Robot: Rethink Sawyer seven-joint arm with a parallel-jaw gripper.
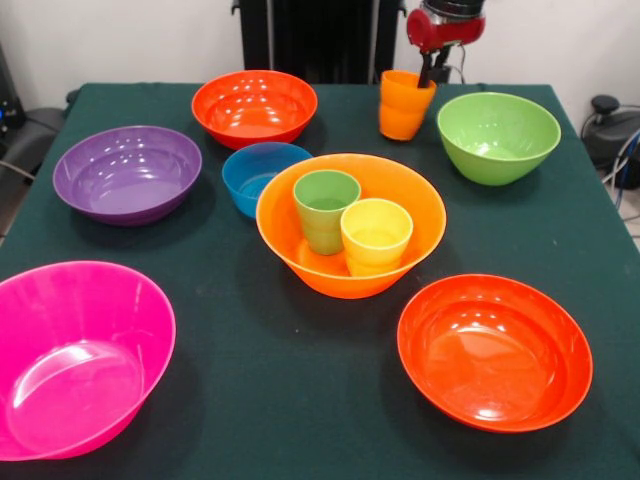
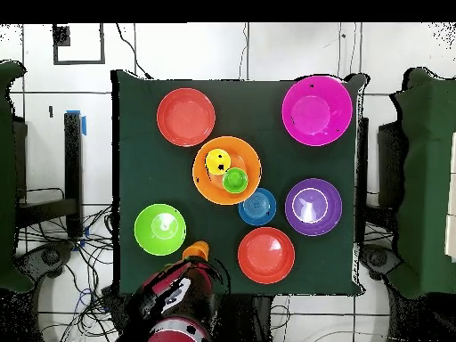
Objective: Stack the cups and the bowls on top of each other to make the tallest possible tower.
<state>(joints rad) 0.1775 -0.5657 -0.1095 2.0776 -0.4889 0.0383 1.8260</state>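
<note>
No readable writing, jaws [image 1: 432, 72] at orange cup [image 1: 404, 106]

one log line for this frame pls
hand: at orange cup, grip unclear | green cup, yellow cup: upright in light orange bowl | other bowls: apart on table | tower: not begun

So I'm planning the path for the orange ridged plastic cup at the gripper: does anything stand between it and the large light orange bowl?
Nothing visible blocks it. The gripper is at the orange ridged plastic cup, and bare green tablecloth lies between it and the large light orange plastic bowl. That bowl already holds the green cup and yellow cup.
</note>
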